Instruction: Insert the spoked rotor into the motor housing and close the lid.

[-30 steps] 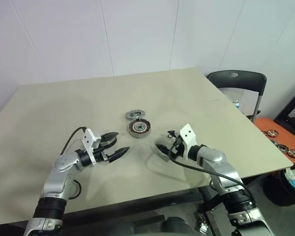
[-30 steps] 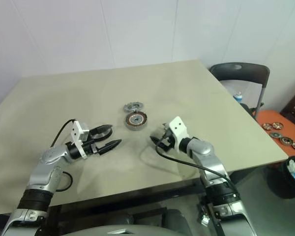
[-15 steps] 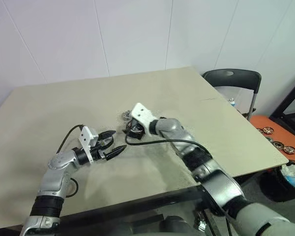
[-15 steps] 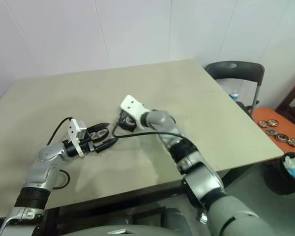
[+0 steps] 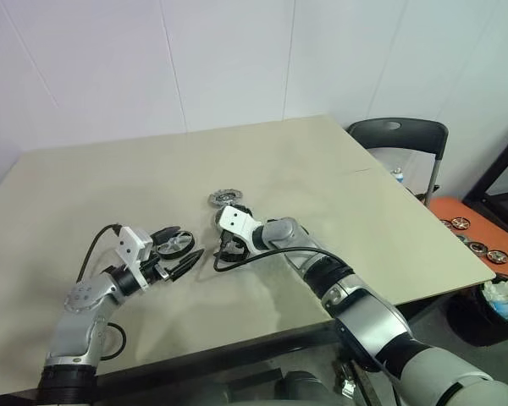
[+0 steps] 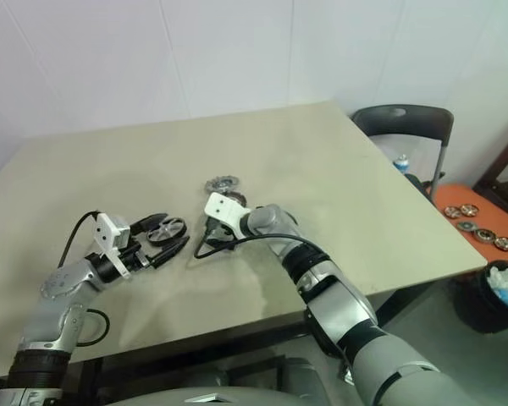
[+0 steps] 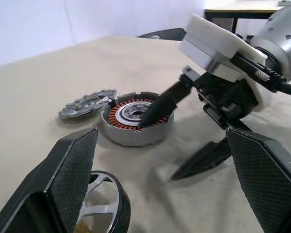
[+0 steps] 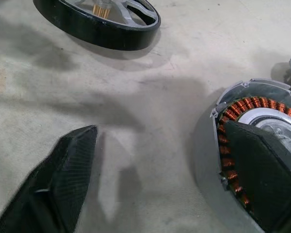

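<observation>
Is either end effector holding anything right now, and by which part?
Nothing is held. The left end effector is open with the spoked rotor lying on the table between its fingers. The right end effector straddles the motor housing's rim, jaws apart.

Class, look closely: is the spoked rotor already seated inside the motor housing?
No: the spoked rotor lies on the table, apart from the motor housing.

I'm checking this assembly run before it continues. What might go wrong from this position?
The right hand straddles the wall of the round metal motor housing with copper windings: one finger over its centre, one outside. Closing could scrape the windings or shove the housing against the notched silver-grey lid beside it. The black-rimmed spoked rotor lies between the open left hand's fingers, ungripped, and could get nudged.
</observation>
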You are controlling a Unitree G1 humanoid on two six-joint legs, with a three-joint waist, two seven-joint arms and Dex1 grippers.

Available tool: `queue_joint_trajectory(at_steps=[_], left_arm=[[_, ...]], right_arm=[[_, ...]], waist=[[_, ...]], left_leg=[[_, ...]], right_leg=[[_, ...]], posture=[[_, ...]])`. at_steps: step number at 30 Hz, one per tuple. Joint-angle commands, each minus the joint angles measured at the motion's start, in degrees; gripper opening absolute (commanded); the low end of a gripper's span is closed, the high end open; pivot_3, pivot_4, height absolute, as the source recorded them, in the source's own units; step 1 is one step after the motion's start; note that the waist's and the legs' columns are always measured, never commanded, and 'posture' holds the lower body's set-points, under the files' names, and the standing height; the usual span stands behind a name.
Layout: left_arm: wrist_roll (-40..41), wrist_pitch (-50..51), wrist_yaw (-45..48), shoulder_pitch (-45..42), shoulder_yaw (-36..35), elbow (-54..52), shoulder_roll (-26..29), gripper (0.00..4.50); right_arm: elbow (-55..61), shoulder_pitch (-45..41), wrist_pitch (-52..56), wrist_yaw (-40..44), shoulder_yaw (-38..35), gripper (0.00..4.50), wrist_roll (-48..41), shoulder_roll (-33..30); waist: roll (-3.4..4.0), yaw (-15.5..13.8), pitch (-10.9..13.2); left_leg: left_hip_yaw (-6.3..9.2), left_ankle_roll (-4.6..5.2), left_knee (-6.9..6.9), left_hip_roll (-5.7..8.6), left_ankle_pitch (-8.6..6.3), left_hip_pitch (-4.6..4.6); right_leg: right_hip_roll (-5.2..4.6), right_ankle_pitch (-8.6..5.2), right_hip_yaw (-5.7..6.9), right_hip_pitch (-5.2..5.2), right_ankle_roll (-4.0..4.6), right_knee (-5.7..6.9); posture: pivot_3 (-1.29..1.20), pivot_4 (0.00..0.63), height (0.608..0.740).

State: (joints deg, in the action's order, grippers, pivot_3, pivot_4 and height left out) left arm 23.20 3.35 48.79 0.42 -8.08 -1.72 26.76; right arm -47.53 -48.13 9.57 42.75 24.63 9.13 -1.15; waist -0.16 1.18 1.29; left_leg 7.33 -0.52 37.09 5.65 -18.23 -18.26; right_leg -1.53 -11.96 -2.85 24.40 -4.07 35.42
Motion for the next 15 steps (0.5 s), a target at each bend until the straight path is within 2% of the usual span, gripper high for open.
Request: queue_joint_trajectory(at_steps=[1,9,12,15], left_arm=[[0.76,-0.50,-1.24,0.25,-1.59,-2.75,0.15,4.50],[0.65,-0.78,-2.74,-0.06,-1.81,-3.81,0.53,4.50],[0.57,-1.00,-3.15,0.39,-1.86,-3.99,0.48,4.50],[0.47,-1.10,-3.40,0.65,-1.87,-4.07,0.44,4.50]], right_arm=[[-0.20,1.50,0.85,0.22,-0.80,2.93,-0.22,0.58],[4.31,3.58,1.97,-0.30,-2.49,0.30,-0.32,0.14],[5.74,3.97,2.07,-0.89,-3.23,0.30,-0.70,0.58],[10.27,4.69,4.83,2.87,-4.63,0.30,-4.04,0.93]], waist=[[-0.02,-0.06,-0.01],[0.00,-0.02,0.00],[0.01,-0.06,0.00],[0.00,-0.07,0.00]], left_leg=[[0.01,0.00,0.00,0.00,0.00,0.00],[0.00,0.01,-0.05,0.00,-0.01,-0.08],[0.00,0.00,-0.08,-0.01,-0.02,-0.09],[0.00,0.00,-0.07,-0.01,-0.02,-0.09]], right_leg=[[0.00,0.00,0.00,0.00,0.00,0.00],[0.00,0.00,0.00,0.07,0.00,-0.11],[0.00,0.00,0.00,0.08,0.00,-0.15],[0.00,0.00,0.00,0.08,0.00,-0.15]], posture=[[0.00,0.000,0.740],[0.00,0.000,0.740],[0.00,0.000,0.740],[0.00,0.000,0.740]])
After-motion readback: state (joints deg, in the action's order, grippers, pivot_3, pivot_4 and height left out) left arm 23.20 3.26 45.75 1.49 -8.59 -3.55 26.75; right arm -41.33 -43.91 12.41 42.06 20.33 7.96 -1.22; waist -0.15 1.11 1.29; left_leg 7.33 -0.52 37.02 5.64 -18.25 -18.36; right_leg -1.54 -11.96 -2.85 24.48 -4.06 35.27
